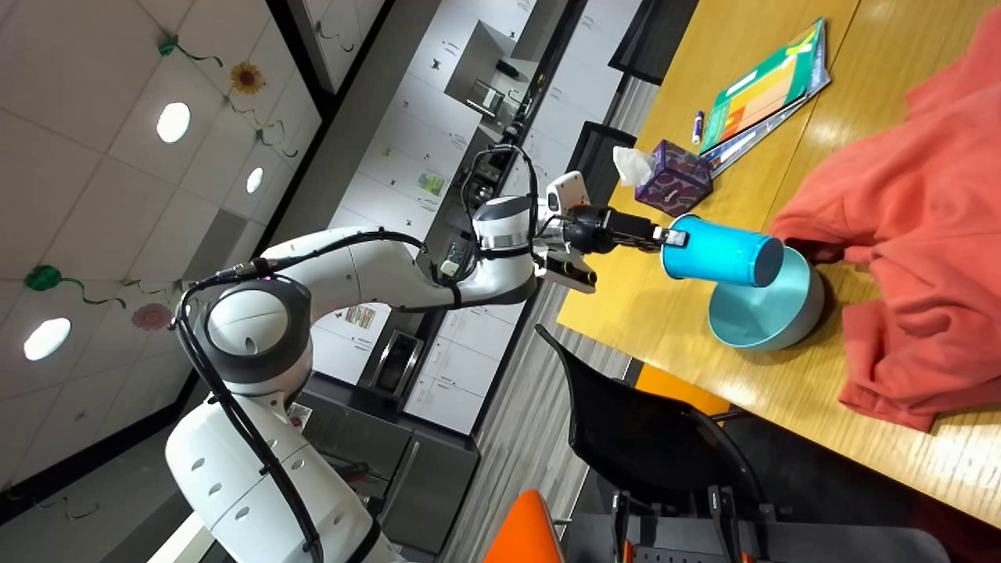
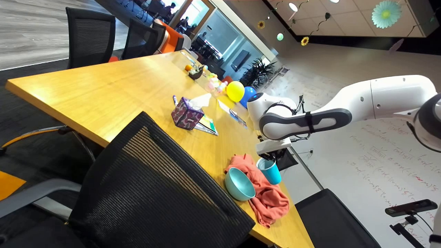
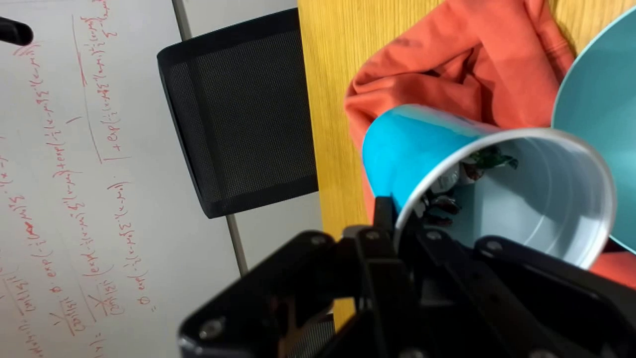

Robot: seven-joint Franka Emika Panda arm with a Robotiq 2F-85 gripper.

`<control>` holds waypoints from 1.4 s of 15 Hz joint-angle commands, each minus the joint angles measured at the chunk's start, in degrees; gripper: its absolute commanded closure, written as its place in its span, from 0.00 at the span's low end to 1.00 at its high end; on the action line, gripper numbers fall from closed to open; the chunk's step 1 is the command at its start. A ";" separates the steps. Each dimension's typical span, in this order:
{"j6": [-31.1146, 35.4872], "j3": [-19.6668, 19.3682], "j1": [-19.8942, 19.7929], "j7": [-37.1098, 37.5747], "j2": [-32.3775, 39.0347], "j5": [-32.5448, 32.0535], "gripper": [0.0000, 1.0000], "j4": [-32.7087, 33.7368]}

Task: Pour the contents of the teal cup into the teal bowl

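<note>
- Teal cup [image 1: 719, 250]: one, directly ahead of the jaws, which are clenched on its wall at the rim; long axis tilted, base pointing ahead-left of them in the wrist view, mouth leaning right.
- Teal bowl [image 3: 603, 109]: one, right of the jaws in that view; the pour, we judge, turns on tipping the mouth further that way.
- Wrapped-looking pieces [image 3: 447, 183]: several, inside the cup; we see none in the bowl's visible part.
- Tissue box [image 2: 186, 115]: one, well apart from the jaws, white tissue [image 2: 200, 101] protruding.
</note>
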 commanded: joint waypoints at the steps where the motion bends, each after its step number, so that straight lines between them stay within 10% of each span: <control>1: -1.04 0.67 -0.39 0.45 0.81 -0.32 0.99 0.44; 21: -19.54 1.07 3.73 4.19 17.50 -4.16 0.99 10.19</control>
